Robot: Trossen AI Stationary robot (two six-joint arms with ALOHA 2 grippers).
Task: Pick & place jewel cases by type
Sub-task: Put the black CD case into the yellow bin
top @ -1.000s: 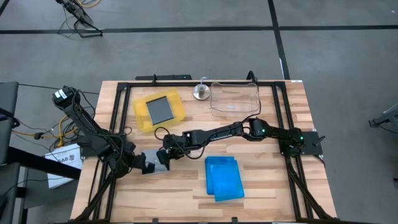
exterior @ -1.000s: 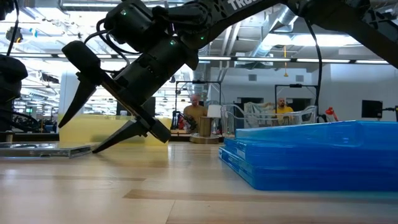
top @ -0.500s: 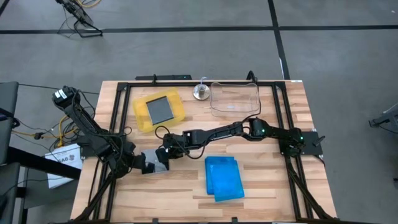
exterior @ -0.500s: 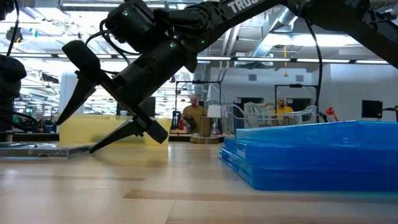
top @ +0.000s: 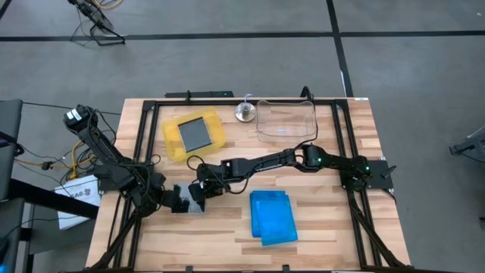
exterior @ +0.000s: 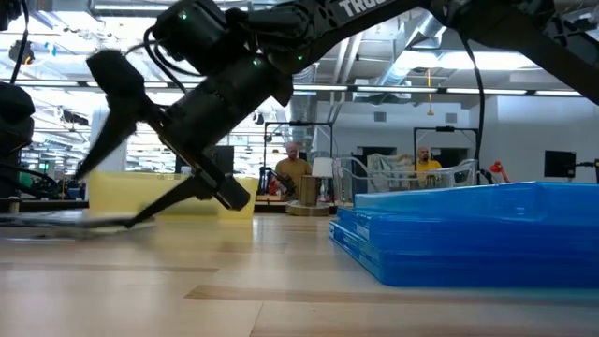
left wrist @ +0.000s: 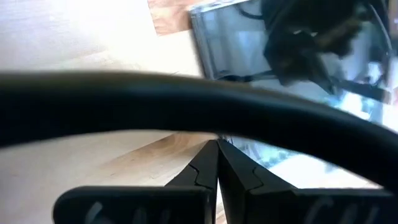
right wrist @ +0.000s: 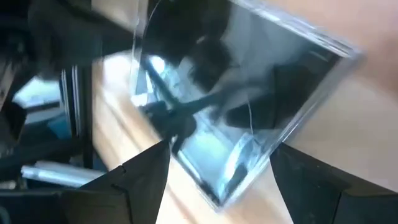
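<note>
Seen from above, my right jaws (top: 198,194) hang over a clear-grey jewel case (top: 195,203) that lies flat on the desk (top: 227,235) toward its left edge, about midway between the front and back edges. My right arm has reached right across the desk to get there. My left jaws (top: 179,201) sit just beside the same case on its outer side, so both of my arms are close, but the right one is the one poised above it. A second clear-grey case (top: 196,133) lies in the yellow tray (top: 171,140) near the back left corner. The blue cases (top: 273,217) are stacked near the front edge, well apart from my jaws. The clear tub (top: 286,121) stands at the back.

At desk height, my right jaws (exterior: 112,192) stand wide apart, tips pointing down and toward the left edge, one tip close to the thin case (exterior: 56,221) lying there. They hold nothing.

Through my left wrist camera, my left jaws (left wrist: 217,163) are pressed together and empty, with the case (left wrist: 292,99) directly ahead.

Through my right wrist camera, the case (right wrist: 242,118) fills the gap ahead of my open right jaws (right wrist: 217,168), turned corner-on, so I judge I should square up to one straight edge.
</note>
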